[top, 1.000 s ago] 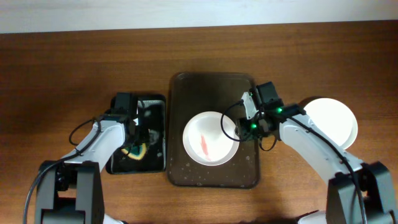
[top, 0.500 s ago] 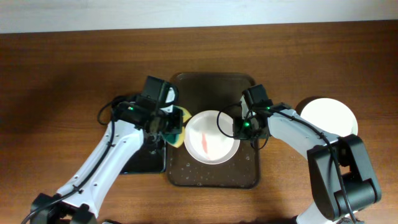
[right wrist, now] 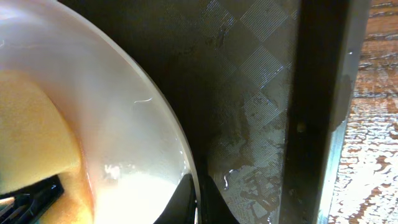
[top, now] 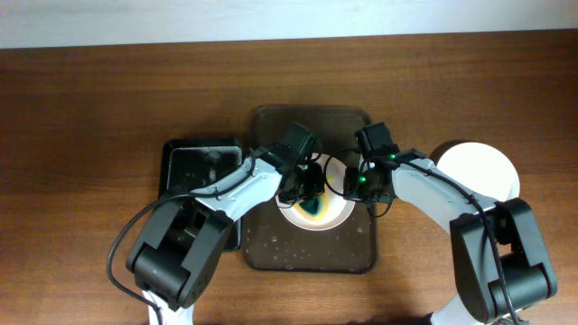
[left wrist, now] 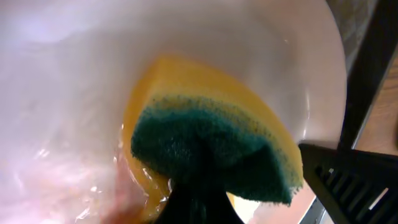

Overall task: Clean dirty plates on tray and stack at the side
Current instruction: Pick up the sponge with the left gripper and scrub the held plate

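Sponge (left wrist: 211, 143), soft yellow with a coarse green face, is held pinched in the left gripper (top: 311, 199) and pressed onto the glossy round plate (top: 336, 215). The plate is laid flat on the checker-textured tray (top: 307, 257). Its right rim is clamped by the right gripper (top: 359, 187), with both arms bent inward.

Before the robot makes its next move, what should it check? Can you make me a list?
1. Sponge held in the left jaws: ok.
2. Sponge pressed on the plate: ok.
3. Right jaws pinching the plate's rim: ok.
4. Plate sitting inside the brown tray: ok.
5. Plate's middle wiped clean: cannot tell, the sponge covers it.
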Robot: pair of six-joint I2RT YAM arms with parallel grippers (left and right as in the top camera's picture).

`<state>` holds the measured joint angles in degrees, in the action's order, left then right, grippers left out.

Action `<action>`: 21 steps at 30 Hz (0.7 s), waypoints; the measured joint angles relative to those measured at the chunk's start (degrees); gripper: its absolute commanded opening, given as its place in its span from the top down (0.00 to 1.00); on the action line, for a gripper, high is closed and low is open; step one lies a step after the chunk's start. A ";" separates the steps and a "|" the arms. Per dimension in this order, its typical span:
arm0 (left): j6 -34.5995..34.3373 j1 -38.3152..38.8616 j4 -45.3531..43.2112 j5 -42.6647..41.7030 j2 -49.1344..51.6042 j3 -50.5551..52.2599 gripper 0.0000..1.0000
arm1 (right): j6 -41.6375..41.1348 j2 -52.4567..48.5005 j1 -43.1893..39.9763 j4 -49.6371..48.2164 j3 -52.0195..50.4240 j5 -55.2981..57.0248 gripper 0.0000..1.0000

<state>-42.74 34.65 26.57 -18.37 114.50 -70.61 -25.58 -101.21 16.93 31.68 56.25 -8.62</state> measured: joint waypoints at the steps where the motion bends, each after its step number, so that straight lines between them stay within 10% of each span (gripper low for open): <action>1: 0.26 -0.13 1.36 0.63 0.00 -0.42 1.00 | 0.02 0.00 0.00 0.00 0.00 -0.07 0.96; 9: 4.66 -2.19 10.88 21.88 -5.64 1.57 1.00 | 0.04 -0.02 1.14 -0.09 -0.02 -2.27 0.96; 21: 2.86 2.45 -7.26 4.02 -1.86 3.19 1.00 | 1.60 0.33 2.86 -0.44 0.00 3.89 0.96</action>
<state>-39.88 37.10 19.31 -14.35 112.64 -67.42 -23.99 -100.88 19.79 31.24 56.25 -4.73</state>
